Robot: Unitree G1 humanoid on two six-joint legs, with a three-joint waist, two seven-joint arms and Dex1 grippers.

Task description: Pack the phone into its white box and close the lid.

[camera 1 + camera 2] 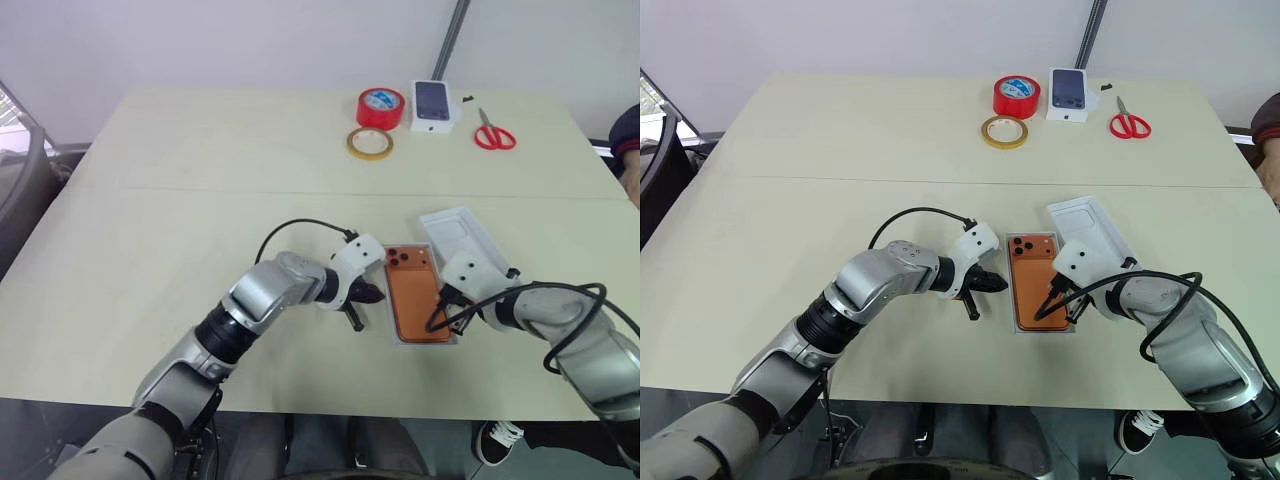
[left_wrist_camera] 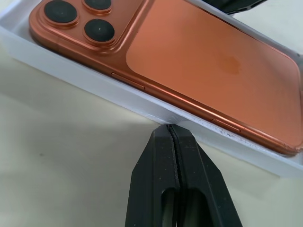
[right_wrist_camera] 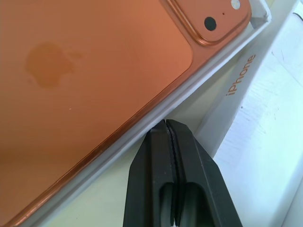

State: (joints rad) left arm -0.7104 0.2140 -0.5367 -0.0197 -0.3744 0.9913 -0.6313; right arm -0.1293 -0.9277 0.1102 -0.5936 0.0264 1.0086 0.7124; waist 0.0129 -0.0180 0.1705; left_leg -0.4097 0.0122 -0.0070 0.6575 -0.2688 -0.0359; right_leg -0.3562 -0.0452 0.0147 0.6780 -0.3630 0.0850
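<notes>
I am standing over a pale table (image 1: 150, 300) with both arms reaching in toward the middle. The phone (image 1: 415, 295), orange with its 3 dark lenses facing up, is lying flat inside the white box (image 1: 392, 300), which is sitting on the table between my 2 pincers.

My left pincer (image 1: 362, 300) is resting just beside the box's left long wall, its 2 black fingers pressed together and gripping nothing; in the left wrist view the joined tips are sitting right against the white rim. My right pincer (image 1: 447, 312) is pressed together too, holding nothing, with its tips at the box's right long wall, in the narrow gap between the box and the lid (image 1: 462, 232).

The lid is lying open side up just beyond and to the right of the box, tilted at an angle, with its near end right beside the box's far right corner.

I judge that the packing step is done, since the phone is seated in the tray, and that I am squaring or steadying the box from both sides. Closing is not yet begun. The next move calls for spreading 1 pincer, taking the lid by an edge, turning it over, and lowering it squarely onto the box while the other pincer is bracing the box.

At the far edge a red tape roll (image 1: 381, 107), a yellow tape ring (image 1: 369, 143), red scissors (image 1: 493, 132) and a smaller white box (image 1: 433, 104) are lying well apart from the work.
</notes>
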